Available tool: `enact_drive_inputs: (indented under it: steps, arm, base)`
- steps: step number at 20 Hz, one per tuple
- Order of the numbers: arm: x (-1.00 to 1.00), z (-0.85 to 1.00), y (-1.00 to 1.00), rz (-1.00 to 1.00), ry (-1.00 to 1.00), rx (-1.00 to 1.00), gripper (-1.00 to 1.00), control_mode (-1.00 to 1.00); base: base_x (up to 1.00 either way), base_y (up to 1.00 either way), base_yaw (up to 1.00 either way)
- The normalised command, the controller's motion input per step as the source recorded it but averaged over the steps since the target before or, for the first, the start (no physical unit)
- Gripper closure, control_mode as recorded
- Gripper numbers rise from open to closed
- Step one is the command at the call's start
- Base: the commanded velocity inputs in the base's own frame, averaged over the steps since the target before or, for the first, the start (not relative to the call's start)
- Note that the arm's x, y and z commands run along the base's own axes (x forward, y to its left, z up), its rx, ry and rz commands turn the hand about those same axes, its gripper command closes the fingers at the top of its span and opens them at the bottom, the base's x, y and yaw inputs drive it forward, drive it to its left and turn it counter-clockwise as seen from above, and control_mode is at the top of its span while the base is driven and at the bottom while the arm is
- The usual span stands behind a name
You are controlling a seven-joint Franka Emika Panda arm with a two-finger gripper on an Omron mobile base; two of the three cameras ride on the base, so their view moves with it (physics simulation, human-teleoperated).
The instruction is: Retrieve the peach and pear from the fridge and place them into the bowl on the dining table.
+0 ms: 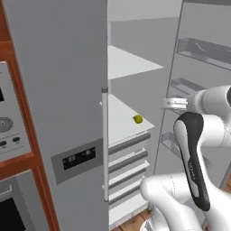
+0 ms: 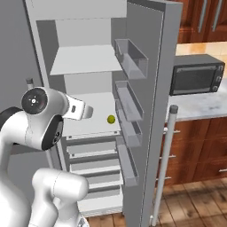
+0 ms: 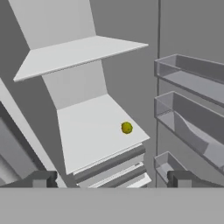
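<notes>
Facing the open fridge (image 2: 150,53), we saw the pear (image 3: 127,127) sitting alone near the front right corner of the middle white shelf (image 3: 87,131), with the peach nowhere we could spot. Our gripper (image 3: 111,178) hung outside the compartment with jaws spread wide and holding nothing, the pear lying ahead of it, deeper in and slightly right of the line between the fingertips, well apart. We judged the pear too small and rounded to show a long axis, so the reach mainly needed a straight push forward and down to shelf level.
</notes>
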Motion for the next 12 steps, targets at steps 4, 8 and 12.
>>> enact_drive_inputs:
  steps: [4, 8, 12]
  arm:
    - [0.00, 0.00, 0.00, 0.00, 0.00, 0.00, -1.00, 1.00]
    - [0.00, 0.00, 0.00, 0.00, 0.00, 0.00, -1.00, 1.00]
    - [0.00, 0.00, 0.00, 0.00, 0.00, 0.00, -1.00, 1.00]
  base:
    - [0.45, -0.20, 0.11]
    - [0.41, -0.33, 0.13]
    - [0.35, -0.22, 0.13]
